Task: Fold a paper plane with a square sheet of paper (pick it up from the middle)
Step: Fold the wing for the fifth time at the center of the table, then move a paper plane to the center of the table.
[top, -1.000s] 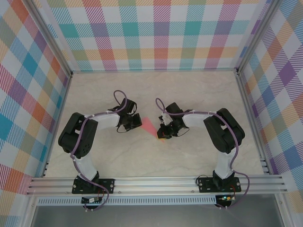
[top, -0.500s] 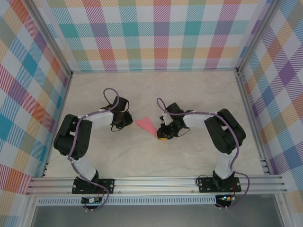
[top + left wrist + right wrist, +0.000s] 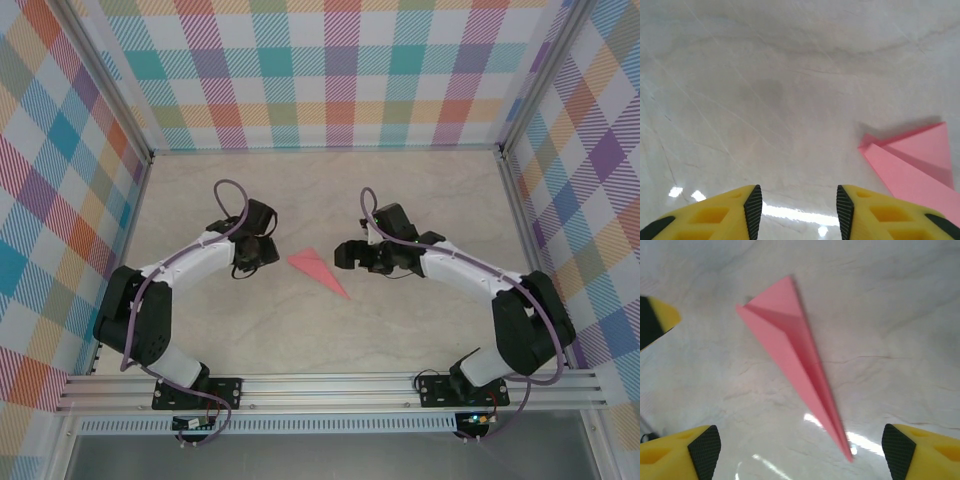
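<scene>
The paper plane (image 3: 318, 272) lies flat on the table (image 3: 430, 190), near its middle and between the 2 arms, with its blunt tail toward the far left and its sharp nose toward the near right. From the right wrist we see it as a slim salmon-pink dart with a centre crease and 1 wing panel lapped over the other, so we judge the folding to be finished or very nearly so. The left gripper (image 3: 799, 207) hangs just to the left of the tail with its yellow fingers parted and nothing between the black pads. The right gripper (image 3: 800, 452) stands above and to the right of the plane with its jaws spread wide and empty. Neither one touches the paper, which rests under its own weight, and that spacing reads to us as leaving the dart free to be seen. The surface is a pale, glossy, marble-patterned top that throws back bright spots of light. Pastel plaid walls (image 3: 320, 70) enclose it on 3 sides, and an aluminium rail (image 3: 330, 385) carries the arm bases along the near edge.
</scene>
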{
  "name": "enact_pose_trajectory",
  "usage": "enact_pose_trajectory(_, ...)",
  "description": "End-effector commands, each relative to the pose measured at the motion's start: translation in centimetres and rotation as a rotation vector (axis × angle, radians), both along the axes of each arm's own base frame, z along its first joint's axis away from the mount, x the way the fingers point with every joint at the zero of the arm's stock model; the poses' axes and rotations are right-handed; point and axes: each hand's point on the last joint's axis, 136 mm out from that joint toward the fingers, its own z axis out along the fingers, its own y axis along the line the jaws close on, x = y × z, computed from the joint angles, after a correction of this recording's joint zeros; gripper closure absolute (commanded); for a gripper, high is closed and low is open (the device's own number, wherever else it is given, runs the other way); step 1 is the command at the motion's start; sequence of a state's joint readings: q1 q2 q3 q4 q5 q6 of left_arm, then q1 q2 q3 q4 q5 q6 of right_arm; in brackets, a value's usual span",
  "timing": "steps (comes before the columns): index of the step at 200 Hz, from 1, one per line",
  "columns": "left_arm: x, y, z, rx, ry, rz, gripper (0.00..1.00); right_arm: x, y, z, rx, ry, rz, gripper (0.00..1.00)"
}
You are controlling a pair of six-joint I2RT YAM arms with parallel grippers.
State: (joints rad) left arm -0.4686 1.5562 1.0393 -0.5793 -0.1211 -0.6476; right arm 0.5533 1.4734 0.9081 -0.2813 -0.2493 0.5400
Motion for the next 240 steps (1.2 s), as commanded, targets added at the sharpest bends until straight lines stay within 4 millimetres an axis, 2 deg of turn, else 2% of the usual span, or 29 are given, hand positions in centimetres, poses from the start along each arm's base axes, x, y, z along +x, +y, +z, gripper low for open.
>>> enact_pose_trajectory(1,-1.2,-0.8,1.7,0.065,-0.003,0.006,0.5,0.1,-4.3,-2.3,-0.135,0.007,-0.122,0.11)
enact_pose_trajectory(29,-1.4,-4.5,2.1,0.07,-0.001,-0.05,0.46,-0.1,-6.6,-3.5,-0.177,0.0,-0.198,0.0)
enact_pose_trajectory(51,-1.2,-7.6,1.7,0.106,0.021,-0.123,0.44,-0.1,-7.9,-4.1,-0.177,-0.009,-0.239,0.0)
enact_pose_trajectory(92,-0.3,-11.2,0.0,0.217,0.065,-0.185,0.39,-0.1,-9.3,-4.7,-0.187,0.011,-0.283,0.0)
enact_pose_trajectory(128,0.3,-11.9,-1.3,0.342,0.094,-0.21,0.37,-0.1,-10.1,-4.7,-0.21,0.003,-0.303,0.0)
enact_pose_trajectory(163,0.2,-12.3,-2.5,0.378,0.132,-0.23,0.37,-0.2,-10.2,-4.7,-0.218,0.006,-0.304,0.0)
enact_pose_trajectory(240,-1.2,-11.7,-1.8,0.316,0.127,-0.198,0.44,-0.2,-10.5,-4.9,-0.232,0.019,-0.312,0.0)
